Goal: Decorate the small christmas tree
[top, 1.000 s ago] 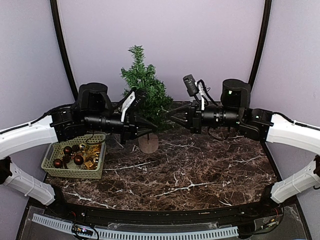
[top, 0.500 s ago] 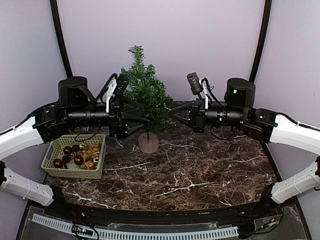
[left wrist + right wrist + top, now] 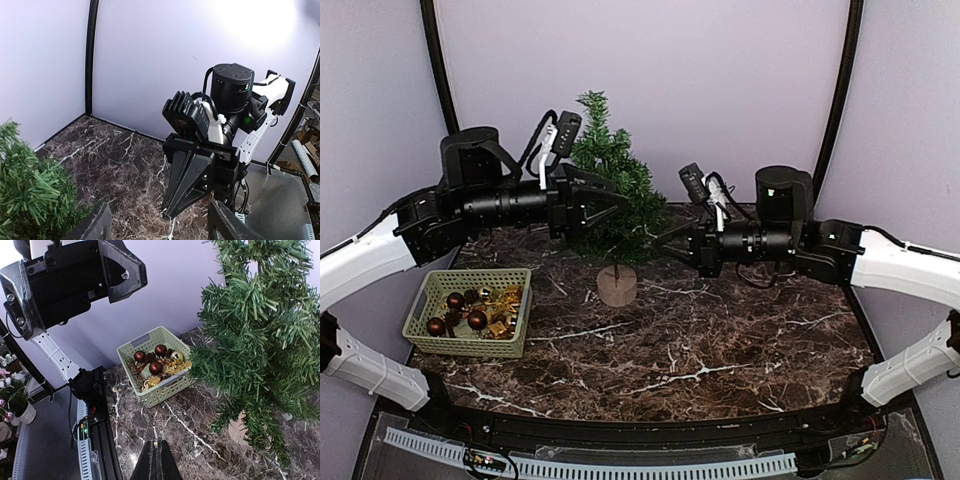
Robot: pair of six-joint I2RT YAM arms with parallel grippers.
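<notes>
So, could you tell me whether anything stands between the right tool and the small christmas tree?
Nothing visible does. The right tool, shut, hangs beside the small christmas tree with only air between; the left tool is higher, out of that gap.

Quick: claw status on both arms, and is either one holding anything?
Left claw: open, nothing between the fingers.
Right claw: shut, nothing visible in it.

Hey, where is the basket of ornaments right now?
In the top view, the green basket sits on the marble table toward its left near corner, left of the wooden base of the small christmas tree.
</notes>
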